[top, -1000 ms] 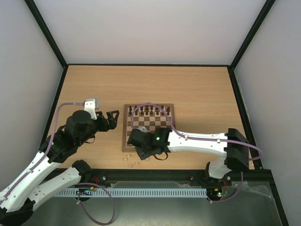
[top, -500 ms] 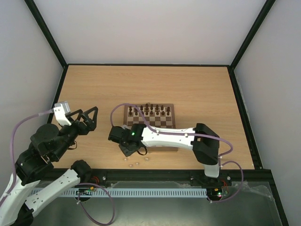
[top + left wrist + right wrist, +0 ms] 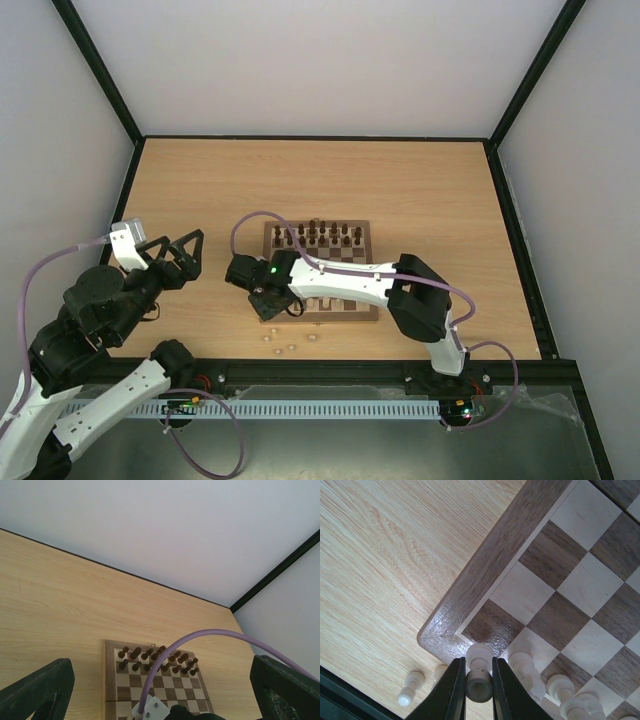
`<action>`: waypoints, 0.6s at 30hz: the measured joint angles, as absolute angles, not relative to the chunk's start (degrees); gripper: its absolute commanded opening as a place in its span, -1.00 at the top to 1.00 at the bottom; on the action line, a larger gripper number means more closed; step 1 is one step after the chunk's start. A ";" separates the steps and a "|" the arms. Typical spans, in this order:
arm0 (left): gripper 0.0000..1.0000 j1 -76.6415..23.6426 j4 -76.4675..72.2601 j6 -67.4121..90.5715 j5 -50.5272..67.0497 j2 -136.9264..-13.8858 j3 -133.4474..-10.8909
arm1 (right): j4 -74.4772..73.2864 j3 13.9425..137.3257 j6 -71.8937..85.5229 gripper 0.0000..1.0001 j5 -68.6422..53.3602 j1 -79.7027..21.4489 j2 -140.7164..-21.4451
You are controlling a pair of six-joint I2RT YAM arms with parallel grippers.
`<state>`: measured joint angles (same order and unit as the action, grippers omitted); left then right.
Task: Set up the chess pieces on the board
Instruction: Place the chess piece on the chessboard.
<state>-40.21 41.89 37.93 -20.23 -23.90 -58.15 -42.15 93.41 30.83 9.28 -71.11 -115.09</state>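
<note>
Your right gripper (image 3: 479,667) at the near-left corner of the board (image 3: 492,567), closed on one pale piece (image 3: 480,655).

Since a second ago your right arm has swung left from the near middle of the board to this corner. Your left gripper (image 3: 176,250) has drawn back from beside the board to well left of it, its jaws spread wide and holding nothing. Count: one pale piece upright between the right fingers over the corner square; at least three pale pieces (image 3: 522,665) along the near row beside it; five loose pale pieces (image 3: 290,347) on the table (image 3: 430,190) just in front of the board; dark pieces (image 3: 155,660) in two rows at the far side, too small to count singly.
</note>
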 measured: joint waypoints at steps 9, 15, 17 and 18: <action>-0.98 -40.21 41.98 37.89 -20.62 -23.92 -58.15 | -42.02 93.38 30.13 0.87 8.78 -70.30 -116.22; -0.98 -40.21 41.98 37.85 -20.67 -23.92 -58.15 | -41.60 93.34 29.76 0.87 8.38 -69.63 -116.68; -0.98 -40.21 41.98 37.85 -20.69 -23.92 -58.15 | -41.50 93.34 29.69 0.87 8.23 -69.47 -116.79; -0.98 -40.21 41.98 37.82 -20.78 -23.92 -58.15 | -41.41 93.34 29.65 0.86 8.16 -69.43 -116.81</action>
